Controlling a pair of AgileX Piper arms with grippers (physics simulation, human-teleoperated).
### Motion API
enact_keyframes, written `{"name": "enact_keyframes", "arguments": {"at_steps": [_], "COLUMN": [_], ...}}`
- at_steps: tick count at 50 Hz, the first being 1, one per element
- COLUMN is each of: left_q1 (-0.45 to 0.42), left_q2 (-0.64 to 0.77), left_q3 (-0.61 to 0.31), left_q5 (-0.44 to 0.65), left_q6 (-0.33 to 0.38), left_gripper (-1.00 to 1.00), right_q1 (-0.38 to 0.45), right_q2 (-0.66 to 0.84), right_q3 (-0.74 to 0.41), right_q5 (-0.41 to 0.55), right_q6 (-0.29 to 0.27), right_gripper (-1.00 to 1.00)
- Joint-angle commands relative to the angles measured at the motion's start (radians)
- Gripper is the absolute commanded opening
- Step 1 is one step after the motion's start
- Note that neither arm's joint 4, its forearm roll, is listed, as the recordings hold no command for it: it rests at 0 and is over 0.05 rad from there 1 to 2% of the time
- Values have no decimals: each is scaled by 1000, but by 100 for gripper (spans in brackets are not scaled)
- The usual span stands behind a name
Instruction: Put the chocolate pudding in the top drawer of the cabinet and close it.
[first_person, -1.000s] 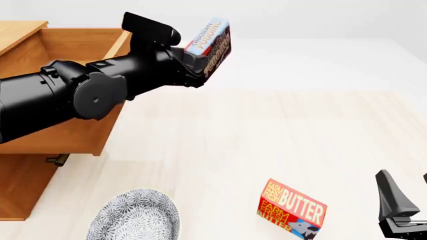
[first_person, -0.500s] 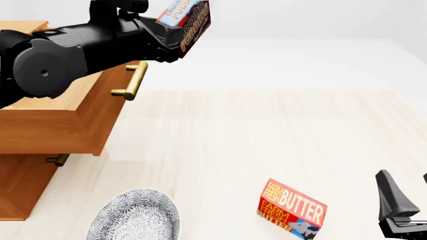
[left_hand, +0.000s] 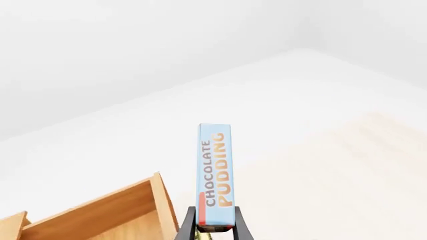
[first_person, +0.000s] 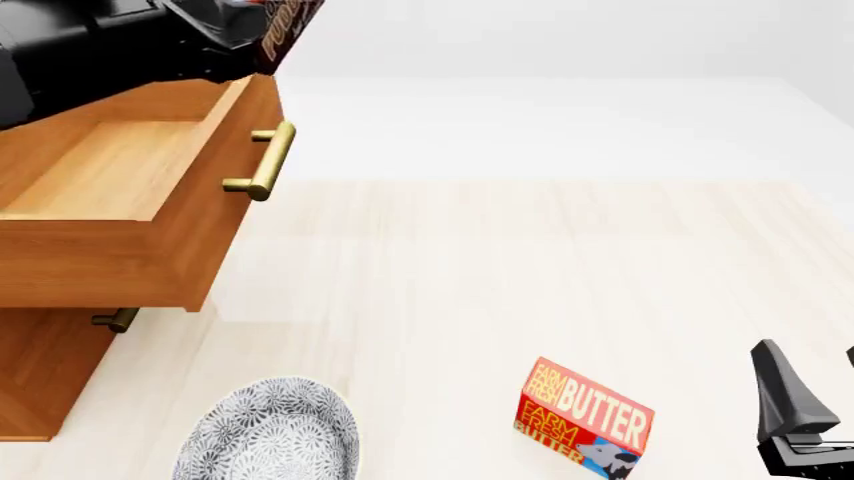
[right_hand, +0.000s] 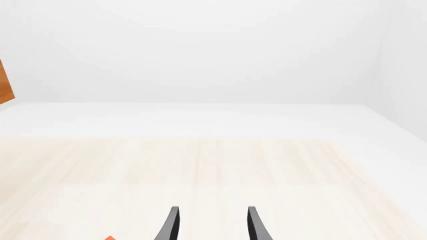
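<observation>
Left wrist view: the left tool (left_hand: 212, 231) is clamped on the chocolate pudding (left_hand: 215, 175), held on edge just short of the top drawer (left_hand: 100, 215), likely for release. Front view: the top drawer (first_person: 147, 210) stands pulled open. Right wrist view: the right tool (right_hand: 210, 225) idles, fingers apart.

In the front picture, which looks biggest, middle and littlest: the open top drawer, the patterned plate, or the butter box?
1. The top drawer, by far the largest.
2. The patterned plate, though the picture's edge cuts off part of it.
3. The butter box, the smallest.

The plate and box lie similarly near the camera, so that ranking seems fair.
</observation>
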Motion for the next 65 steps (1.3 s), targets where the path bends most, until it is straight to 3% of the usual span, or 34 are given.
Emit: {"name": "enact_keyframes", "arguments": {"at_steps": [1,29,65], "left_q1": [81,213,316], "left_q2": [-62,-186,-271], "left_q3": [13,48,174], "left_q5": [44,162,174], "left_q6": [26,27,-45], "left_gripper": [-100,-100,-100], "right_q1": [0,0,0], "right_q2": [0,0,0], "right_q3": [0,0,0], "right_q5": [0,0,0], "right_q6": [0,0,0], "right_gripper": [100,100,100]}}
